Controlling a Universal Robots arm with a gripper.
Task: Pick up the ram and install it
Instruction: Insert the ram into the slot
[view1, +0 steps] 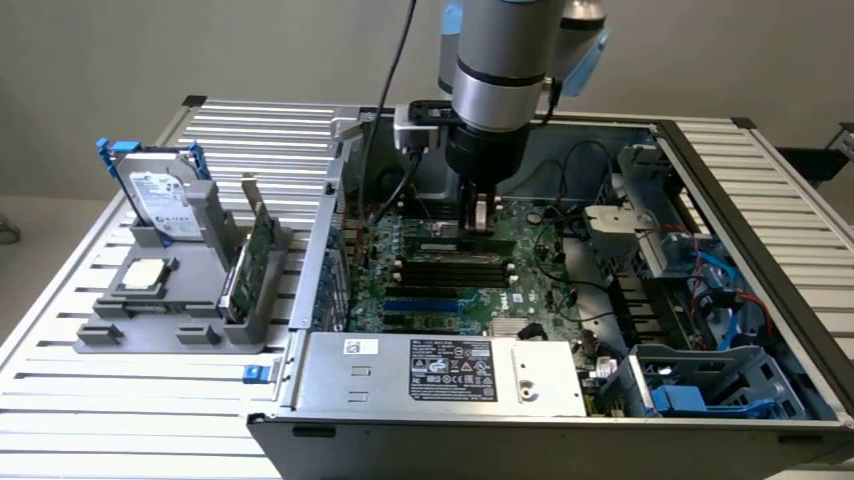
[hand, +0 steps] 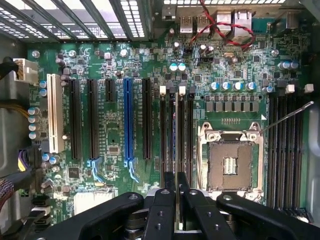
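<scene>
Ram (hand: 176, 150) is pinched edge-on between my fingers (hand: 165, 210), low over the motherboard (hand: 115, 165) slots (hand: 170, 130) — I reckon any tilt or offset could jam 1 end on a latch — or flex it.

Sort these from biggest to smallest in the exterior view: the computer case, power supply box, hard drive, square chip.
1. computer case
2. power supply box (nearer the camera, so its lead over the drive is unsure)
3. hard drive
4. square chip
</scene>
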